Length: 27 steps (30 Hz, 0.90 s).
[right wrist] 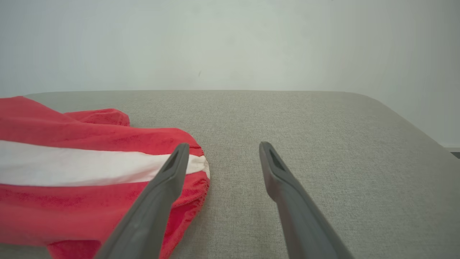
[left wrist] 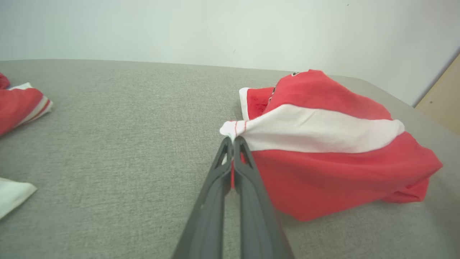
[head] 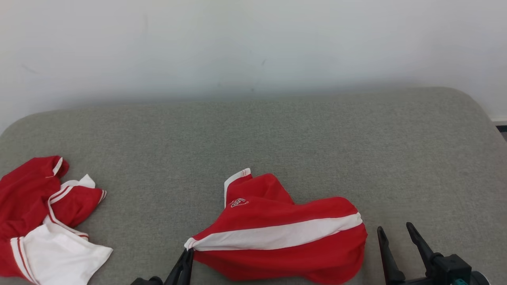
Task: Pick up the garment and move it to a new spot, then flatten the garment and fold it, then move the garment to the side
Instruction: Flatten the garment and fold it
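At the left edge of the grey cushion (head: 277,130) lies a crumpled heap of red and white clothes (head: 43,221). My left gripper (head: 189,252) is closed tight on the left tip of the red garment (head: 285,237), where its white stripe ends; the garment lies bunched near the front edge, about the middle. My right gripper (head: 395,227) stands wide open and holds nothing, just beside the garment's right end.

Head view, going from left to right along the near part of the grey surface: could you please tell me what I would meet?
Crumpled red-and-white clothing → left gripper, fingers shut on a corner → red garment with a white stripe → right gripper, fingers open.
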### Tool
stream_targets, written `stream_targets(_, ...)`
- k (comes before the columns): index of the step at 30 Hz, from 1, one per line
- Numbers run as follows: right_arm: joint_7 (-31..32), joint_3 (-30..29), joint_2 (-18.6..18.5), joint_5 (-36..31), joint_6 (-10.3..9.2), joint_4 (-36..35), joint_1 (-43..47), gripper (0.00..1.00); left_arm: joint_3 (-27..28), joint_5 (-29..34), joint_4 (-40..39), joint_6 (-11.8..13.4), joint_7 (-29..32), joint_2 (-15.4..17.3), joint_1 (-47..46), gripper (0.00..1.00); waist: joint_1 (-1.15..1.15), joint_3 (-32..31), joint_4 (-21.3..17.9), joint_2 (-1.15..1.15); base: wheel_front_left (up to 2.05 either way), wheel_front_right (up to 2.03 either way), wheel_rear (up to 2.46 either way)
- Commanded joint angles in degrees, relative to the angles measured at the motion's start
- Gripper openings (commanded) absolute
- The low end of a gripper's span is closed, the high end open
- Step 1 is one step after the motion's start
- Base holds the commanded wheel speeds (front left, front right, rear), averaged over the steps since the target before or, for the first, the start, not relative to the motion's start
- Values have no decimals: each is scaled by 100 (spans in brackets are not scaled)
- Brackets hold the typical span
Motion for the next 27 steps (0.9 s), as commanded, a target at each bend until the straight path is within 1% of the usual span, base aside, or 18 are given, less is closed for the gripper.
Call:
stream_targets(1,-2,16,58,62,6,23,68,100,71,127,-222,14,-19,92,153,0,0,-33,197,0,0,0,0)
stream_targets(5,-2,35,124,79,7,58,90,100,107,267,-615,8,-19,199,460,0,0,-21,336,0,0,0,0)
stream_targets(7,-2,75,145,93,6,80,74,100,104,219,-689,5,-18,190,674,0,0,-3,360,0,0,0,0)
stream_targets(12,-2,77,130,123,6,84,40,100,95,51,-328,-2,-19,169,1083,0,0,36,382,0,0,0,0)
stream_targets(14,-2,64,118,139,6,85,56,100,48,116,-219,-4,-19,198,1097,0,0,33,389,0,0,0,0)
stream_targets(16,-2,44,96,143,6,104,101,100,19,-36,-14,-8,-18,137,1061,0,0,15,412,0,0,0,0)
stream_targets(17,-2,49,88,145,6,112,121,100,-59,13,103,-11,-18,138,1023,0,0,2,413,0,0,0,0)
stream_targets(19,-2,60,63,163,6,133,144,100,-125,-103,215,-10,-19,104,921,0,0,-39,419,0,0,0,0)
stream_targets(20,-2,70,51,173,6,140,153,100,-145,-112,250,-11,-19,98,895,72,0,-63,420,0,0,0,0)
stream_targets(21,-2,74,40,179,7,138,151,100,-139,-165,197,-12,-19,90,863,100,0,-75,422,0,0,0,0)
stream_targets(23,-2,52,38,181,7,107,160,100,40,-346,-23,-12,-19,64,871,100,0,-106,449,0,0,0,0)
stream_targets(27,-2,7,44,179,6,56,221,100,353,-355,-549,-14,-18,84,1013,100,0,-138,509,0,0,0,0)
